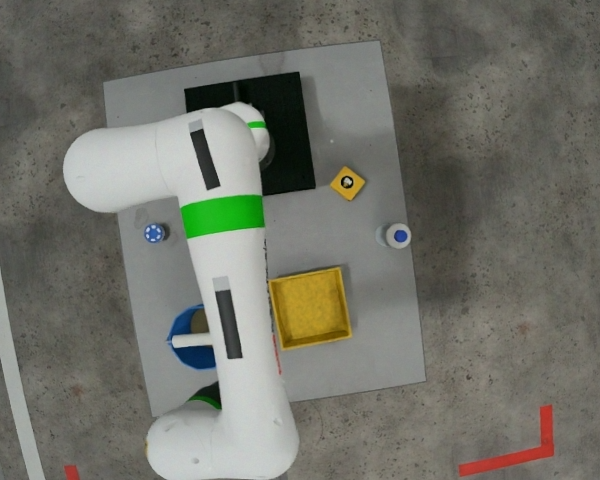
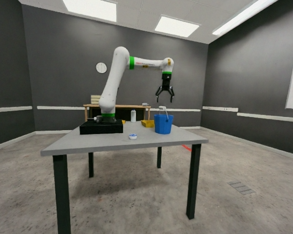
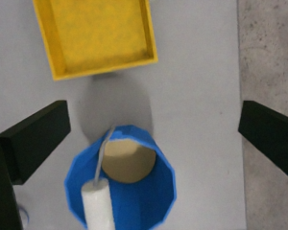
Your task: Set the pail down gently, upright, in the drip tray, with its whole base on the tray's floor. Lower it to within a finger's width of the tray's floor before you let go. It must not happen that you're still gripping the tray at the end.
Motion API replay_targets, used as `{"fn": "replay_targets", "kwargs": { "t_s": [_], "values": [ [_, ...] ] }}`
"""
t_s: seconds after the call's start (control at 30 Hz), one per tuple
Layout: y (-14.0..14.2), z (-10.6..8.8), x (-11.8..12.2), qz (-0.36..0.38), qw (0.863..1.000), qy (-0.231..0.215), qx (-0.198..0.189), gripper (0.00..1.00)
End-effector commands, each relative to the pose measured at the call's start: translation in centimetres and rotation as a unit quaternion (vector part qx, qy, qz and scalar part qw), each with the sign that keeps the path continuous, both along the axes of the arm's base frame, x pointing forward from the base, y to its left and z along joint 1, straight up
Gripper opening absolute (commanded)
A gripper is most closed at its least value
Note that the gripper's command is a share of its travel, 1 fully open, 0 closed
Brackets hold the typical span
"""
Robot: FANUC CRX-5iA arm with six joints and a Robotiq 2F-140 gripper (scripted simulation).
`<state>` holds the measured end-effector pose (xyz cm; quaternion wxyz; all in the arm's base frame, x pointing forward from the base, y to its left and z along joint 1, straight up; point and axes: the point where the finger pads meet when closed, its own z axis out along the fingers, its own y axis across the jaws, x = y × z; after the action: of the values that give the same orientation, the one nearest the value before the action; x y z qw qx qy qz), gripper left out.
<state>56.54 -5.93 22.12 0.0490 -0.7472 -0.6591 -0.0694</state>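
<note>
The blue pail [image 2: 163, 123] stands upright on the grey table, its wire bail raised with a white grip [image 2: 162, 107] on top. It also shows in the overhead view [image 1: 192, 336], partly under my arm, and in the wrist view [image 3: 122, 184]. The yellow drip tray [image 1: 310, 307] lies empty beside the pail; it also shows in the wrist view [image 3: 97, 34] and in the side view [image 2: 147, 123]. My gripper [image 2: 164, 97] hangs open and empty well above the pail's handle, fingers pointing down [image 3: 154, 139].
A black base block [image 1: 269, 129] holds the arm. A small yellow block [image 1: 347, 182], a white bottle with a blue cap [image 1: 395, 235] and a small blue-and-white disc [image 1: 154, 233] stand on the table. The table edge [image 3: 240, 115] is close to the pail.
</note>
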Motion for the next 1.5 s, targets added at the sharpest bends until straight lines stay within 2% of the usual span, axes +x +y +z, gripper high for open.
{"fn": "replay_targets", "kwargs": {
  "t_s": [0.0,0.23,0.3,0.33,0.43,1.47],
  "values": [
    [-3.8,0.5,-1.7,0.014,1.000,-0.001,-0.024,1.00],
    [-9.5,1.3,-5.0,0.035,0.997,0.007,-0.061,1.00],
    [-9.5,1.3,-5.0,0.035,0.997,0.007,-0.061,1.00],
    [-11.5,1.6,-6.4,0.044,0.996,0.011,-0.075,1.00],
    [-13.2,1.9,-7.6,0.051,0.995,0.015,-0.086,1.00],
    [-13.2,1.9,-7.7,0.051,0.995,0.016,-0.086,1.00]
  ]
}}
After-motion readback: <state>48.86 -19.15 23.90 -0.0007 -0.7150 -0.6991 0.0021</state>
